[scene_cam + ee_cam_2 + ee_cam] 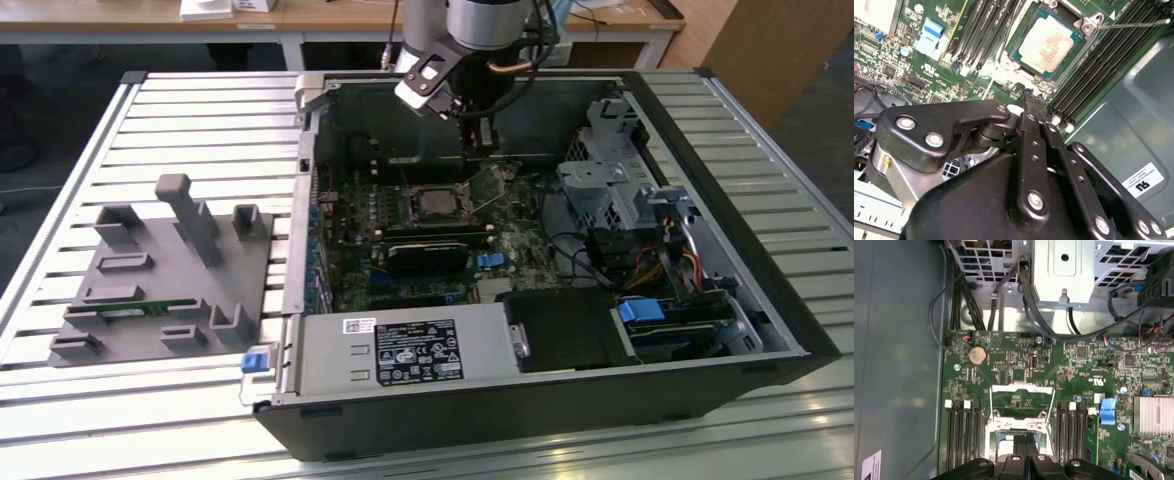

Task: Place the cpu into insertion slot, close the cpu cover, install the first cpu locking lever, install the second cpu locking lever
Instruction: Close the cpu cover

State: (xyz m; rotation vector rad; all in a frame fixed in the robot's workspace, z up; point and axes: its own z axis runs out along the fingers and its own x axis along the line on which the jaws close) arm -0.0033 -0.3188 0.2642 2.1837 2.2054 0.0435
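Cpu [1050, 44] lay seated in the insertion slot [1019, 61], silver top bare. The cpu cover [1023, 387] stood tipped open. Just beside the slot hung the claw [1029, 96], jaws pinched narrow, holding nothing.

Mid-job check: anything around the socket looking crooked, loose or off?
One thing: a thin metal lever sticks out loose beside the socket, apparently raised and not latched down. The chip sits square in the socket. The gripper hangs shut just beside it.
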